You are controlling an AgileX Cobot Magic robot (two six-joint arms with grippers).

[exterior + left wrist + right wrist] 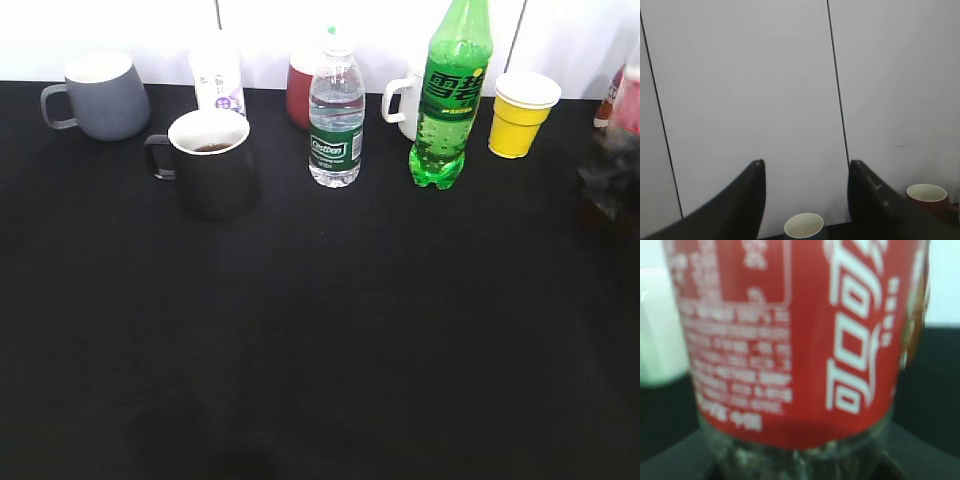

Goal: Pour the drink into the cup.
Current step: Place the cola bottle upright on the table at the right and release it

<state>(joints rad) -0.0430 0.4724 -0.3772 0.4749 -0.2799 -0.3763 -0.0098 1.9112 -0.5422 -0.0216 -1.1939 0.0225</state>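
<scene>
The cup (212, 163), a black mug with a white inside, stands at the back left with a little dark liquid in it. The drink shows as a blurred red-labelled bottle (624, 100) at the far right edge, upright above the table. My right gripper (608, 185) is a dark blur around its lower part. In the right wrist view the red label (790, 340) fills the frame between my right gripper's jaws (798, 462), which are shut on the bottle. My left gripper (807, 165) is open and empty, facing the white wall; it is out of the exterior view.
Along the back stand a grey mug (103, 95), a white bottle (217, 78), a red mug (299, 90), a water bottle (335, 120), a white mug (405, 102), a green soda bottle (449, 100) and a yellow paper cup (522, 114). The left wrist view shows the grey mug (804, 227) and red mug (927, 196).
</scene>
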